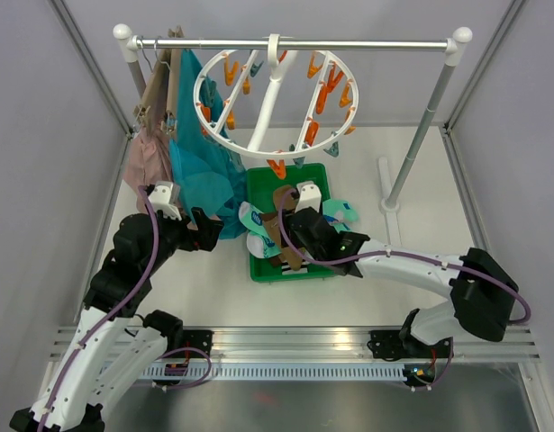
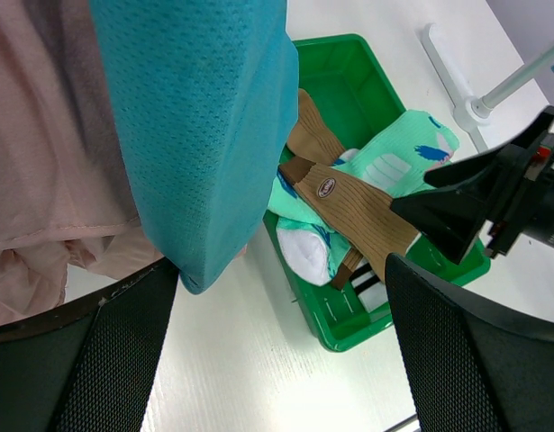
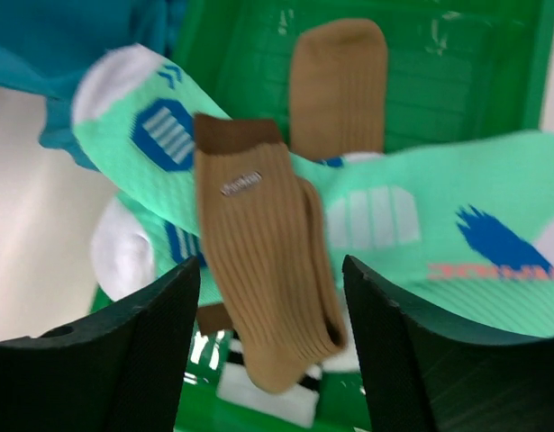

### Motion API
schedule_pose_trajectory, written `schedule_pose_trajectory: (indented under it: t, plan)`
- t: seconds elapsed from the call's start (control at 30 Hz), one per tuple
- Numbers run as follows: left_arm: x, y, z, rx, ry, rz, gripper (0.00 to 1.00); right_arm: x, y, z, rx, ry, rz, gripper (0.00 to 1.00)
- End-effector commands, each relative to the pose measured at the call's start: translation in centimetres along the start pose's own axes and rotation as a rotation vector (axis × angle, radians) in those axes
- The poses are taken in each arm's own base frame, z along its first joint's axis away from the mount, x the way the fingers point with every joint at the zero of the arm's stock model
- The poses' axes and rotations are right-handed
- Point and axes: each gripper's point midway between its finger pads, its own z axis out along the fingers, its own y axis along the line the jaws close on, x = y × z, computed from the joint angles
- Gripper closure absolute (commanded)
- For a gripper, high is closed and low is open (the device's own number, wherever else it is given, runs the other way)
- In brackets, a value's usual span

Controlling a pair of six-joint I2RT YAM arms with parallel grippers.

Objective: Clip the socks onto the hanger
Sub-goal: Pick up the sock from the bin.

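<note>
Several socks lie piled in a green tray. A ribbed brown sock lies on top of mint-teal patterned socks, with a white sock with black stripes beneath and a second brown sock further back. My right gripper hovers over the pile, open. Its fingers straddle the top brown sock without touching it. The white ring hanger with orange and teal pegs hangs from the rail above the tray. My left gripper is open and holds nothing. It hangs over bare table left of the tray.
A large teal garment and a pink-beige garment hang on tan hangers at the rail's left end, close to my left gripper. The rail's right support post stands on the table right of the tray.
</note>
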Motion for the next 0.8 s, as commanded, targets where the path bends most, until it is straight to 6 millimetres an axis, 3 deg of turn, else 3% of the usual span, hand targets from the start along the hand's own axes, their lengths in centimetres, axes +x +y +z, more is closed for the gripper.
schedule_pose_trajectory:
  t: [0.0, 0.13, 0.43, 0.77]
  plan:
    - [-0.8, -0.4, 0.1, 0.024, -0.03, -0.001, 0.0, -3.0, 3.3, 1.5, -0.068, -0.078, -0.003, 0.3]
    - [-0.8, -0.5, 0.1, 0.025, -0.029, 0.001, 0.0, -3.4, 4.8, 3.4, -0.082, -0.096, -0.002, 0.34]
    - [-0.7, -0.5, 0.1, 0.026, -0.026, 0.004, 0.0, -2.1, 7.3, 8.0, -0.077, -0.069, -0.027, 0.47]
    - [-0.7, -0.5, 0.0, 0.028, -0.027, 0.005, 0.0, -0.5, 7.0, 10.6, -0.014, -0.033, -0.049, 0.54]
